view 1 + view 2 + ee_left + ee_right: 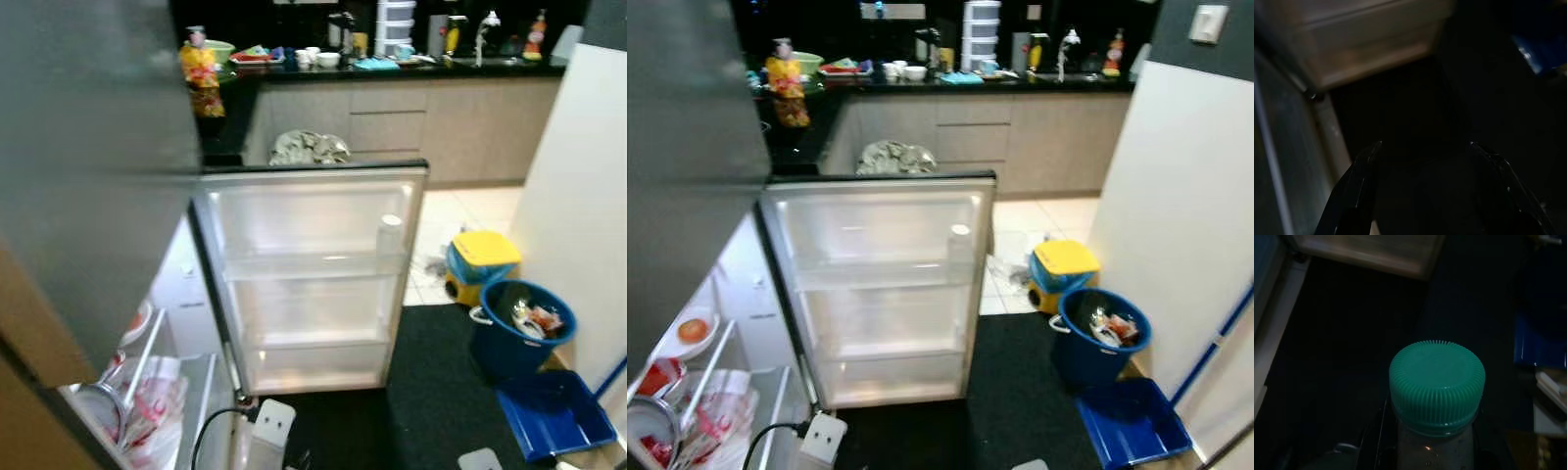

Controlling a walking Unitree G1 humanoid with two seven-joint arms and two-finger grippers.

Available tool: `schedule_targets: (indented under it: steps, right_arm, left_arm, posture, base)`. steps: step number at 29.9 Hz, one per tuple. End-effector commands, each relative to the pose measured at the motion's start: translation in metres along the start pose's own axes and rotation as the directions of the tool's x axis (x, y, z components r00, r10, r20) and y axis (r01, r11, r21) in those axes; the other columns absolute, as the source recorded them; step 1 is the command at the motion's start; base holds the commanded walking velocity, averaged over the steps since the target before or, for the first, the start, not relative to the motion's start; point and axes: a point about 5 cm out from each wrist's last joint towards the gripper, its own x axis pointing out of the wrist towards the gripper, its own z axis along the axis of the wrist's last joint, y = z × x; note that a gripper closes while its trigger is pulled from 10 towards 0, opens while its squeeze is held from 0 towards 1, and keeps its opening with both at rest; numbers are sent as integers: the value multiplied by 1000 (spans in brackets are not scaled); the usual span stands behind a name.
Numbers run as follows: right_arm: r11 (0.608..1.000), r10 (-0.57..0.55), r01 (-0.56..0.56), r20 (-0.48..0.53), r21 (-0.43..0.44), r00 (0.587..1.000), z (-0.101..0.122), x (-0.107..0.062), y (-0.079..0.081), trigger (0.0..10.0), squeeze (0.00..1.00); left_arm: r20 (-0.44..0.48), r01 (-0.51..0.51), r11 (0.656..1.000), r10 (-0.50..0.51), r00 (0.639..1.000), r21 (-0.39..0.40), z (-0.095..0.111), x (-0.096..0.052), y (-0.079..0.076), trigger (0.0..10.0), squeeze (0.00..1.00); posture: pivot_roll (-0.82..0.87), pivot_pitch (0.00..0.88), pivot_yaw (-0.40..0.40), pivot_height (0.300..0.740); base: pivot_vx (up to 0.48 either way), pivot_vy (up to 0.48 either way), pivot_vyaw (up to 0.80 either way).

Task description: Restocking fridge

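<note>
You are looking down at an open fridge door point(313, 274) that swings out toward you, its inner racks pale and lit, with one small white bottle point(390, 233) standing upright at the right end of the upper door rack. To your left the fridge interior point(167, 323) shows glass shelves holding a red-and-white plastic bag point(152, 406) and, in the right eye view, a small dish with an orange item point(693, 330) on a higher shelf. Your right end effector point(1430, 450) is closed around a clear bottle with a green ribbed cap point(1436, 382), gripping it below the cap on both sides; it hangs low over the dark floor mat point(441, 392), with the bottom corner of the fridge door ahead of it. Your left end effector point(1425, 196) is spread wide and holds nothing, its two black fingers point(1354, 191) pointing down at the same dark mat just beside the bottom edge of the fridge door. On the floor to your right stand a blue bucket point(519, 328) filled with rubbish, a yellow-lidded container point(480, 262) just behind it, and a blue dustpan-like tray point(554, 411) near the white wall panel point(578, 196). Beyond the door a dark worktop point(411, 67) runs across the back, crowded with bowls, cups and bottles, and a crumpled cloth point(309, 147) lies just behind the door's top edge.
</note>
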Motion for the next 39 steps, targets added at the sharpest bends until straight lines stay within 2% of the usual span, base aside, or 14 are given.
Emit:
schedule_targets:
  steps: [1,8,30,39]
  right_arm:
    - [1000,-9,9,-6,1,1000,-4,-2,-3,10000,0]
    - [1000,-10,10,-6,1,1000,-4,-2,-3,10000,0]
    - [1000,-11,11,-6,4,1000,-5,-2,-4,10000,0]
    - [1000,-14,14,-7,4,1000,-4,-2,-5,10000,0]
  left_arm:
    - [2,9,1000,-9,1000,7,2,1,-1,10000,0]
    - [5,19,1000,-19,1000,4,0,0,-3,10000,0]
    - [15,22,1000,-22,1000,17,-2,-2,-2,10000,0]
    - [18,23,999,-24,1000,34,1,-1,-2,10000,0]
  posture:
    - [-77,85,29,740]
    - [-79,87,26,740]
    - [-79,91,29,740]
    - [-81,91,28,740]
  base:
    - [349,0,0]
    - [320,0,0]
    - [0,0,0]
    - [0,-274,0]
